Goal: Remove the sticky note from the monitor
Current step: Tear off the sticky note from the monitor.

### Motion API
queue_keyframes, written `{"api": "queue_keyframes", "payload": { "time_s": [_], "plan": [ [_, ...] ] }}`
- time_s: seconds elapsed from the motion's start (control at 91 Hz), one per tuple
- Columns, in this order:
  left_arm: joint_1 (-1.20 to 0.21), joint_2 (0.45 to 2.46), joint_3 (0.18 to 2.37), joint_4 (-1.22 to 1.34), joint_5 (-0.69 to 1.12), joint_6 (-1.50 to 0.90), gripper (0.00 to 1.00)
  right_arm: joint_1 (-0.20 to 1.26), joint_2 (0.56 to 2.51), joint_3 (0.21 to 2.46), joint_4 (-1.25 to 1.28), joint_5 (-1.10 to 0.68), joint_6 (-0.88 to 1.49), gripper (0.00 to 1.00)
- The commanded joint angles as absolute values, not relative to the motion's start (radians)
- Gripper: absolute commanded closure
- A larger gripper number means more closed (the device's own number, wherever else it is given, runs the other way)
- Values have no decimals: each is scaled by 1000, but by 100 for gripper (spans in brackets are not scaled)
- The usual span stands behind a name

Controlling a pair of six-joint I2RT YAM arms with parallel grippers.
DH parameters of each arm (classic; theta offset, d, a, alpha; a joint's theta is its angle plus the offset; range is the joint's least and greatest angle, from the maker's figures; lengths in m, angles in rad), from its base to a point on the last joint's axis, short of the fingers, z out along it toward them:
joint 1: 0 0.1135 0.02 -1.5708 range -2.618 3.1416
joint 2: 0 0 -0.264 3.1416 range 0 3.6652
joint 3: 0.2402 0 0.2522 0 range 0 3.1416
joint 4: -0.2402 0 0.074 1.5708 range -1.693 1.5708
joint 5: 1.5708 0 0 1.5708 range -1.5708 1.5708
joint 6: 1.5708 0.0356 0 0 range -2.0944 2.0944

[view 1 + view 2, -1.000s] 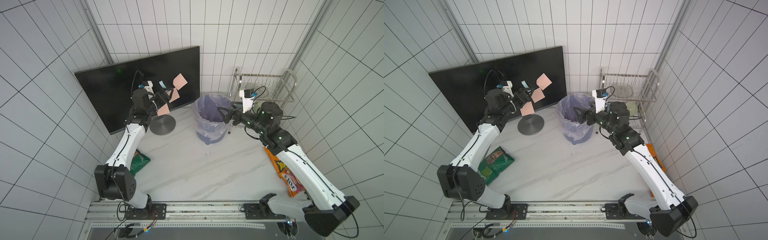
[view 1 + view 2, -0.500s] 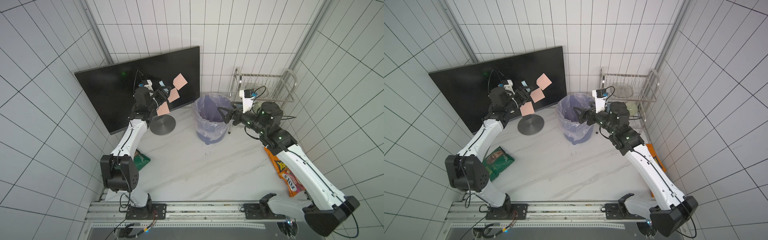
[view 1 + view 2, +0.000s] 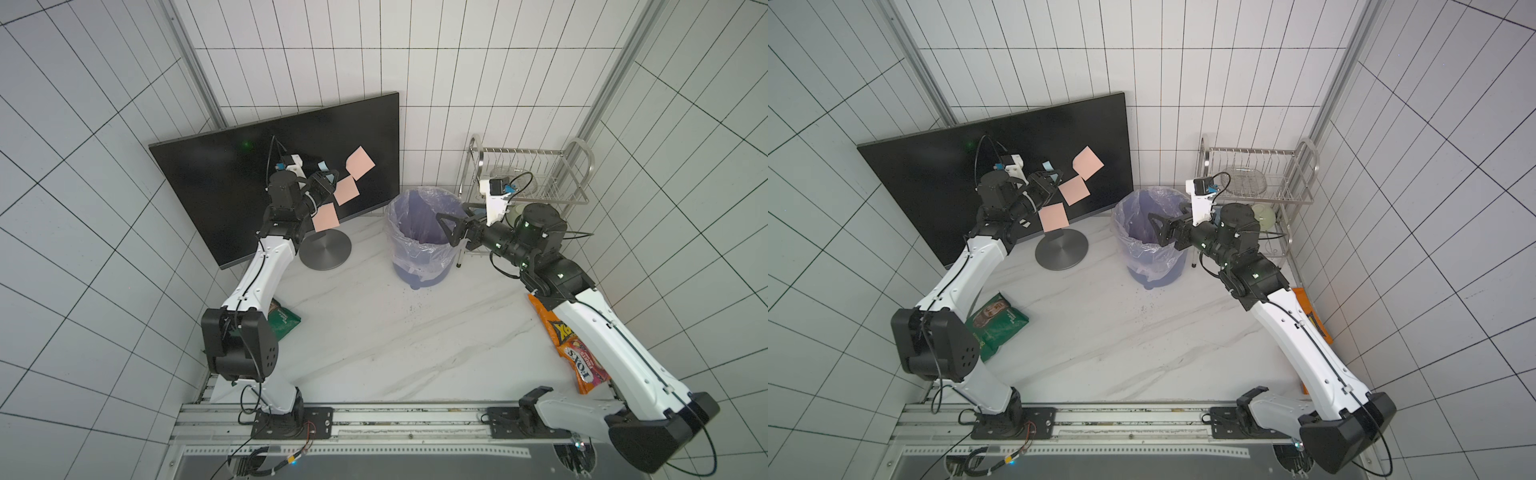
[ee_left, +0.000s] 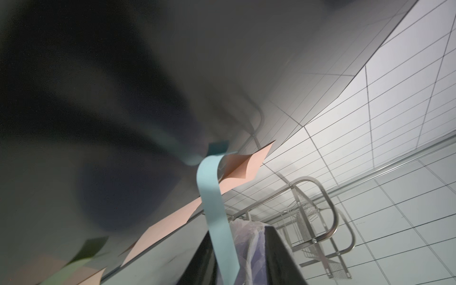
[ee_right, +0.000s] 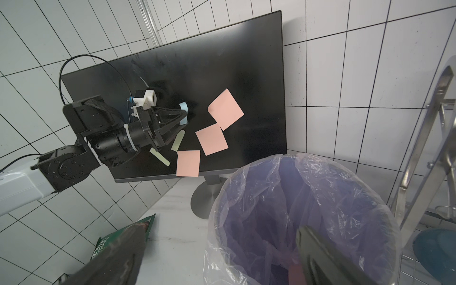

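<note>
Left gripper [image 5: 183, 118] is at the monitor [image 5: 222, 61], jaws close around the loose end of the blue sticky note [image 4: 212, 197] stuck there; a real pinch I cannot tell. Right gripper [image 3: 446, 230] hangs spread by the bin [image 5: 278, 158], probably to receive it.

left arm is holding the left hand [image 5: 183, 117] raised, fingers nearly meeting. right arm is hanging outstretched, wrist level, right hand [image 3: 446, 230] gaping wide.

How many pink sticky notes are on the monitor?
3, diagonally on the monitor: top note, middle note, bottom note at its lower edge. The left arm may hide more.
</note>
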State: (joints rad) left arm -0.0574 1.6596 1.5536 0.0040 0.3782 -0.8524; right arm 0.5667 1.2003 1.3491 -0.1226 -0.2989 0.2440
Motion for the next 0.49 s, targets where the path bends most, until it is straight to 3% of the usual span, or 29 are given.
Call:
{"api": "queue_keyframes", "payload": {
  "time_s": [0.0,0.264,0.484],
  "plan": [
    [-52,1681,1584,14,355,-846,76,557,1192,1335,-101,-298,247,1],
    [-53,1672,1575,15,359,-846,100,557,1191,1332,-98,-302,250,1],
    [-59,1644,1553,15,367,-842,100,556,1186,1330,-99,-301,252,1]
  ]
}}
